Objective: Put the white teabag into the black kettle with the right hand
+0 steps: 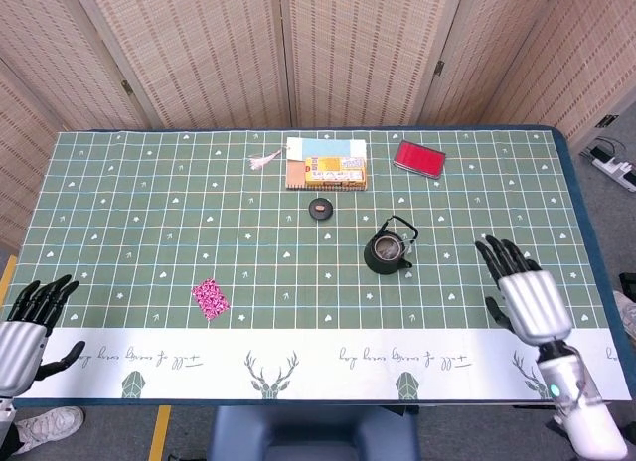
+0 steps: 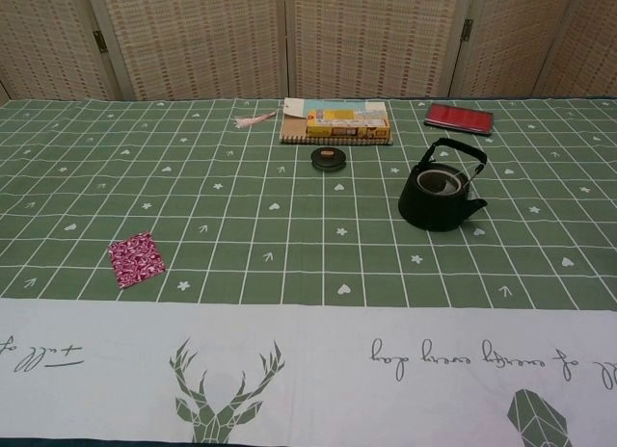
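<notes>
The black kettle (image 1: pixel 388 251) stands upright, lid off, right of the table's centre; the chest view shows it too (image 2: pixel 442 193). Something pale, which may be the white teabag (image 2: pixel 443 182), lies in its mouth. My right hand (image 1: pixel 523 293) hovers well to the right of the kettle near the front edge, fingers spread and holding nothing. My left hand (image 1: pixel 27 325) is off the table's front left corner, fingers apart and empty. Neither hand appears in the chest view.
The kettle's round lid (image 1: pixel 320 209) lies behind and left of the kettle. At the back lie a book with a yellow box (image 1: pixel 326 164), a pink tassel (image 1: pixel 263 161) and a red case (image 1: pixel 419 156). A pink patterned packet (image 1: pixel 210 296) lies front left.
</notes>
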`<state>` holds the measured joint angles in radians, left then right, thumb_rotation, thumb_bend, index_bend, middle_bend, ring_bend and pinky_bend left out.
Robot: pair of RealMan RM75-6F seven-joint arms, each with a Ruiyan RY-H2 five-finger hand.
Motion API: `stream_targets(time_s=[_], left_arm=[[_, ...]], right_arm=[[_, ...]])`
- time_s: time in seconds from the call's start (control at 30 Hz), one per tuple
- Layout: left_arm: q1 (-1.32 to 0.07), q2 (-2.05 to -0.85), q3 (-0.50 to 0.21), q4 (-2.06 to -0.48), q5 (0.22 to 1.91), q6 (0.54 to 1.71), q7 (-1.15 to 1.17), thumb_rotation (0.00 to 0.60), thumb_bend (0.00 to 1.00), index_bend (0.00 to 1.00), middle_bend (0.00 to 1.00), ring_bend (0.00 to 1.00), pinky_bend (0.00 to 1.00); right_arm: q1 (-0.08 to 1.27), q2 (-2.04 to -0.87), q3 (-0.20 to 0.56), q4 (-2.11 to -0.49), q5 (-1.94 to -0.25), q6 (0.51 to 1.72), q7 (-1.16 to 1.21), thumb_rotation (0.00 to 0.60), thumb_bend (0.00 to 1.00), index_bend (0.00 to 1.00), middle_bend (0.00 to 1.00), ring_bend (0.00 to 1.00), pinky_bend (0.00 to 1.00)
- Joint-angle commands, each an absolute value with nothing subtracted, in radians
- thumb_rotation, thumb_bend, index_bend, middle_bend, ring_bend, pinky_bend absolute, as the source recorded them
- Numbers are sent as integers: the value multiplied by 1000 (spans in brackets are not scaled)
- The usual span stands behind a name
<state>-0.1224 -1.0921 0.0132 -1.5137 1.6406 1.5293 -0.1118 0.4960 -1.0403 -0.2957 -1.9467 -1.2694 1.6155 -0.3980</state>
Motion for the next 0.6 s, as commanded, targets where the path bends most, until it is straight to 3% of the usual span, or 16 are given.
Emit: stream_targets(time_s=[0.03, 0.13, 0.2, 0.6], left_arm=[[-121, -1102, 20, -1517, 1656, 1533, -89, 600, 281, 0, 0, 65, 41], [-121, -1106, 27, -1521, 1673, 1536, -76, 600, 281, 0, 0, 65, 41], [-120, -1110, 32, -1523, 1685, 1540, -65, 600, 281, 0, 0, 65, 41], [-119, -1117, 41, -1526, 1701, 1542, -45, 600, 281, 0, 0, 64, 41]], right_arm=[[289, -1169, -372, -1707, -1430, 1734, -300, 600, 429, 0, 0, 0, 159], [245, -1197, -358, -1631, -1448, 1743, -262, 600, 429, 0, 0, 0, 27], [225, -1210, -345, -1587, -1453, 1740, -219, 600, 430, 0, 0, 0, 0], [159, -1209, -273, -1525, -1532, 1693, -146, 600, 430, 0, 0, 0, 0]])
